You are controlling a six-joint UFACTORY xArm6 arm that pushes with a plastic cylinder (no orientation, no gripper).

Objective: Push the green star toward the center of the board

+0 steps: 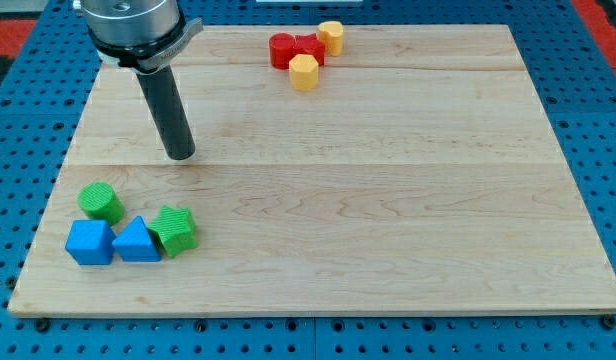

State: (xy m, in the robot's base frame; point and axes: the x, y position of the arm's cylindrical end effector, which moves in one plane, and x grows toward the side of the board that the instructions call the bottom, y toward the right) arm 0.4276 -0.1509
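The green star (pixel 174 229) lies near the board's bottom left corner, touching a blue triangular block (pixel 137 241) on its left. My tip (pixel 181 156) rests on the board above the green star, about a star's width and a half away from it. The dark rod rises up and to the left from the tip to the arm's metal end at the view's top left.
A green cylinder (pixel 100 201) and a blue cube (pixel 90 242) sit left of the star. A red block (pixel 293 49), a yellow hexagonal block (pixel 304 72) and a yellow heart-shaped block cluster at the top middle. The wooden board (pixel 388 200) lies on a blue perforated table.
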